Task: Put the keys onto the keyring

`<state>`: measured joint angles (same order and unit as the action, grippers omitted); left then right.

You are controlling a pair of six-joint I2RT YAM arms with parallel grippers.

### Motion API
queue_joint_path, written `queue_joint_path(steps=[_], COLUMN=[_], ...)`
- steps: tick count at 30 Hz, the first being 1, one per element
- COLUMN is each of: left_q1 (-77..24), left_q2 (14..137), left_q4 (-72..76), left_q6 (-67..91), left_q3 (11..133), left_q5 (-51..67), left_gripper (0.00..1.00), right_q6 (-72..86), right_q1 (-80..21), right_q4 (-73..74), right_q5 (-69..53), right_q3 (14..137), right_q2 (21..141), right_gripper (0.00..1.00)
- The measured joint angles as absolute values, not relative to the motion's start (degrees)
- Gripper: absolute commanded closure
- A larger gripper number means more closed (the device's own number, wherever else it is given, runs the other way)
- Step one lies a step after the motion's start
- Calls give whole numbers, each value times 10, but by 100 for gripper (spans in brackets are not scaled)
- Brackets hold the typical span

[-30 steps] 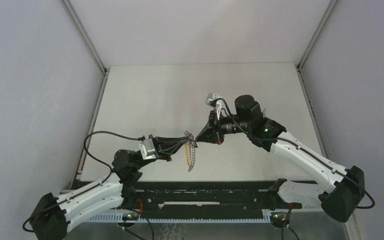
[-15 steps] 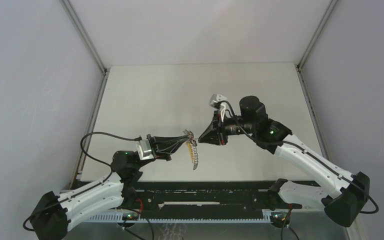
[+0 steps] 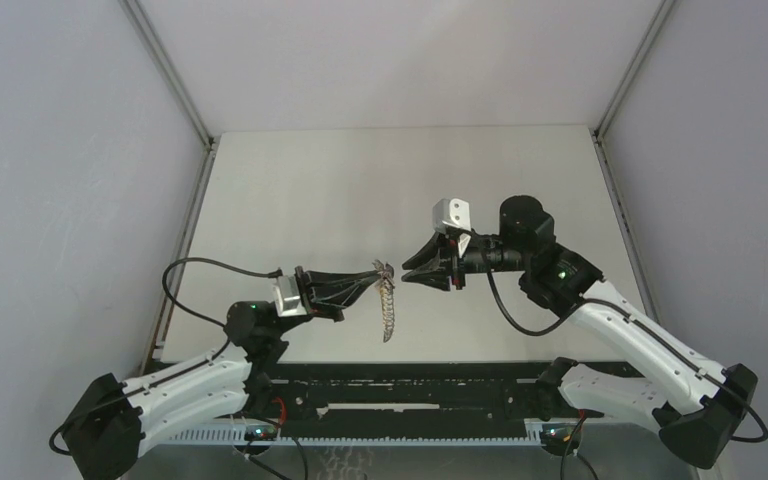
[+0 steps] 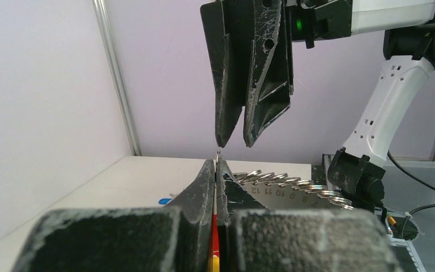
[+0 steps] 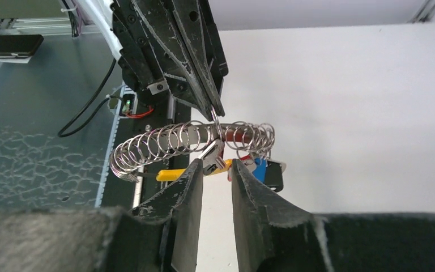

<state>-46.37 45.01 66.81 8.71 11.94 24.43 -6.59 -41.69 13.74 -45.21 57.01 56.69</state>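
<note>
left pincer (image 3: 373, 277) clamped on the thin grey wire keyring (image 5: 170, 141), tiny coloured-headed metal keys (image 5: 260, 168) dangling beneath it; right pincer (image 5: 215, 167), slightly parted and empty, just opposite. looks light, floppy: i'd pinch a plastic head.

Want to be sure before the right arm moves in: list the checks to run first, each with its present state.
1. Left gripper shut on the keyring: ok.
2. Right gripper open, nothing between its fingers: ok.
3. Right gripper apart from the keyring, not touching it: ok.
4. Keys hang under the keyring: ok.
5. Those keys fully threaded on: cannot tell.
6. Next key to fetch located: cannot tell.
</note>
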Motion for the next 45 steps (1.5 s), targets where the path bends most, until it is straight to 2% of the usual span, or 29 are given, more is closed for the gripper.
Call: queue_joint_path(steps=[11,23,27,31,39,45], left_q1=[-464,-464,-464,-464,-464,-464], left_q2=[454,466,466,466,466,466], left_q4=[689,707,708,711,713,715], left_q6=[100,111,111,111,111,111], left_q3=[120,120,120,120,120,119], left_q5=[255,259,259,260,262,262], left_gripper=[100,100,100,100,100,100], right_q6=[-81,-81,-79,-76,-82,-115], right_q1=[-417,-420,-422,-424,-424,-425], right_q4=[82,59,69,71,116,237], right_q5=[-489,-527,-528,-528,-529,-510], right_q3=[570,571,570,571,594,662], right_q2=[609,617,628,635,650,681], right_gripper=[72,76,82,100,100,100])
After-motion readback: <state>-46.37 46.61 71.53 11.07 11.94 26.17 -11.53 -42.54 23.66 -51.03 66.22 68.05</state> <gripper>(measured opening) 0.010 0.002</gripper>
